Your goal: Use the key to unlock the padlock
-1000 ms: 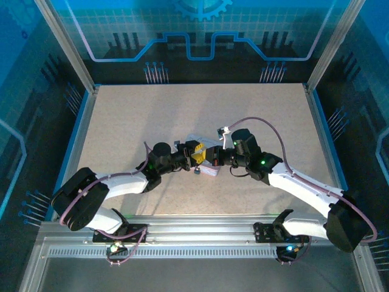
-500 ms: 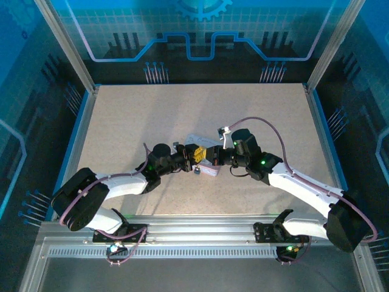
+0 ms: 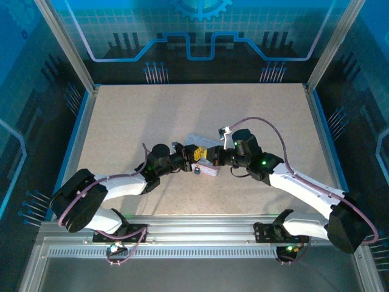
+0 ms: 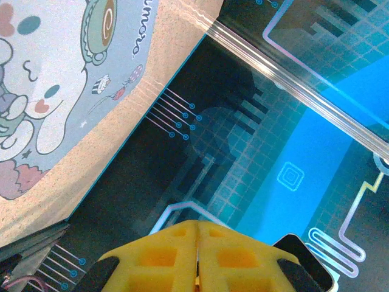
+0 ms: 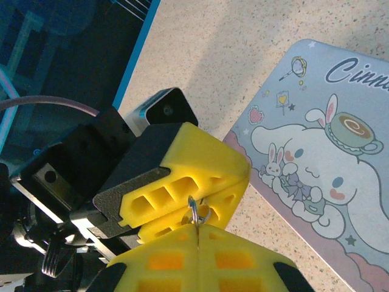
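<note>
A robot lab's test cell: speckled counter fenced by aluminium posts and blue circuit-print panels, left arm and right arm bolted to a slotted metal rail

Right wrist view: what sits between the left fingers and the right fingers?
A small metal ring sits where the left fingers and the right fingers nearly meet, as the right wrist view shows.

- The left gripper has drawn its yellow pads together. A second ago they stood apart; now only a thin seam parts them, and they pinch the ring end of the key.
- The left arm has stayed almost still in the top view.
- The tin box now shows further left above the grippers.
</note>
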Robot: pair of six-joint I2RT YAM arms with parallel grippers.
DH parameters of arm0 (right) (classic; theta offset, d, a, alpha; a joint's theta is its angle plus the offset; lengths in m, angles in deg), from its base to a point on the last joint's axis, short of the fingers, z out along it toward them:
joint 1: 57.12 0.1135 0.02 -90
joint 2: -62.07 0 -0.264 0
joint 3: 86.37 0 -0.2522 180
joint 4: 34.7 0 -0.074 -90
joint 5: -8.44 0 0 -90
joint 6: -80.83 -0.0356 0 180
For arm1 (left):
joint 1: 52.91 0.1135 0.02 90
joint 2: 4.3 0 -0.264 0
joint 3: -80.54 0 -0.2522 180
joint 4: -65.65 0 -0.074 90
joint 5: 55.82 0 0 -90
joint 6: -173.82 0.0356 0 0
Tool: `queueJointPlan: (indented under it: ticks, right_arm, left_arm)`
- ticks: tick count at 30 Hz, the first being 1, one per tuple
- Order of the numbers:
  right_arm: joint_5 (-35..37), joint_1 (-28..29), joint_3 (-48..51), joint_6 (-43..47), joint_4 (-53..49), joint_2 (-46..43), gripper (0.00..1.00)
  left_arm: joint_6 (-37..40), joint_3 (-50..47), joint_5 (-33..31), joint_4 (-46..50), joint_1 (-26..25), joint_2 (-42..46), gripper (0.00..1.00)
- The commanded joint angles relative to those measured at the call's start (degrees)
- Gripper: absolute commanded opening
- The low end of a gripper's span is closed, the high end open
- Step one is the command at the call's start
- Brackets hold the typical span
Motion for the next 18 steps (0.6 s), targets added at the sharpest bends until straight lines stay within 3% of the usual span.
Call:
queueJointPlan:
  ticks: [1,7,14,18]
  right_arm:
    - [0.9,0.7,-1.1,-0.2,0.6,-1.4,0.02]
    - [-0.2,-0.5,-0.7,0.0,-0.2,-2.9,0.09]
    - [-4.5,-4.3,3.5,-1.2,3.5,-8.4,0.27]
    - [-10.5,-8.6,8.3,-7.5,14.6,-12.0,0.36]
  left_arm:
    - [-2.5,-0.9,-0.8,0.4,-0.3,1.2,0.05]
    - [4.0,0.9,-2.2,4.1,-0.3,3.6,0.00]
    - [24.9,9.1,-2.3,23.4,1.8,11.5,0.00]
    - [38.3,14.1,-2.3,30.2,2.3,14.4,0.00]
